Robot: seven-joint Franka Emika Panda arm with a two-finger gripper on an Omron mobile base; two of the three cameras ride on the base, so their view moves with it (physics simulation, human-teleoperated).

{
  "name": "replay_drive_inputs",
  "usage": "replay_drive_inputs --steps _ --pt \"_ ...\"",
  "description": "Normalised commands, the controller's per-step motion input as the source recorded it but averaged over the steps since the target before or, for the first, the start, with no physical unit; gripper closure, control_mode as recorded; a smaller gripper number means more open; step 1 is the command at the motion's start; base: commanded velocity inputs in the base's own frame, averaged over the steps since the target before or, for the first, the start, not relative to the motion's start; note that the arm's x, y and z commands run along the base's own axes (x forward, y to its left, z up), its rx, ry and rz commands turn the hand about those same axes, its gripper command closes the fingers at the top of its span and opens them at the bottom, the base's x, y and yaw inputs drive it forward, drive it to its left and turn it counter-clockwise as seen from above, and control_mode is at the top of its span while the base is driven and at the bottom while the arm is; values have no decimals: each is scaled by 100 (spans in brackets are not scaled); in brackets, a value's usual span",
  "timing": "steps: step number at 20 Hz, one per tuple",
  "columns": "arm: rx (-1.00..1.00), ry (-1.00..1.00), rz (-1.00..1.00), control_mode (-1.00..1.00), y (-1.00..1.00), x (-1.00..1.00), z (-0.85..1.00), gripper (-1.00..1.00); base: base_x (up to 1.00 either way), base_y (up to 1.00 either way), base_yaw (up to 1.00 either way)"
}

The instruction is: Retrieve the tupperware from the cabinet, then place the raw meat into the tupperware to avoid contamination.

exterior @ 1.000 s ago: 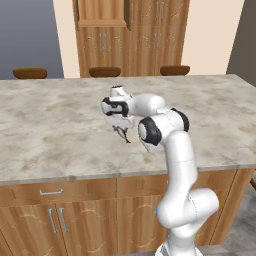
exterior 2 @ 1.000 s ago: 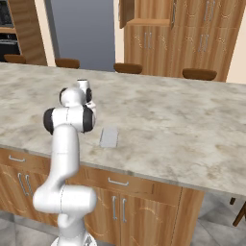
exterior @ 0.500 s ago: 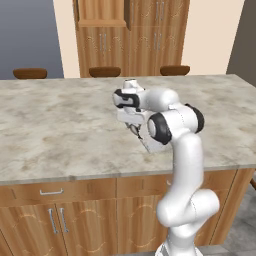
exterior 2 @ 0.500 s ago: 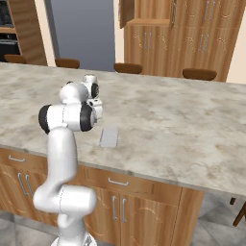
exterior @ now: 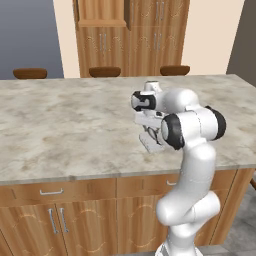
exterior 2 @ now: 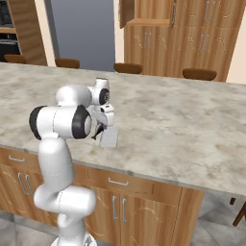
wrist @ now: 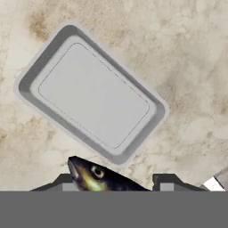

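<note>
The shallow, opaque grey rectangular tupperware (wrist: pixel 91 95) with pale rounded edges is lying on the beige marbled countertop (wrist: pixel 191 67), directly beneath and slightly ahead of the robot's dark two-finger gripper (wrist: pixel 113 182). In the hand view its long axis is running diagonally from upper left to lower right, and it is sitting empty. A dark, glossy fish with a yellowish head (wrist: pixel 100 176), evidently the raw meat, is sitting between the fingertips, so the gripper appears to be holding it over the container's near edge. The coming move probably calls for shifting slightly forward before releasing.
</note>
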Motion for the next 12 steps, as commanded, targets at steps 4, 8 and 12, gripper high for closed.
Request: replay_drive_inputs --steps 4,8,12 --pt "0 0 0 -100 -18 59 -6 100 0 0 0" --pt "0 5 0 -100 -2 43 -24 100 0 0 0" --pt "0 10 0 -100 -4 24 -23 100 0 0 0"
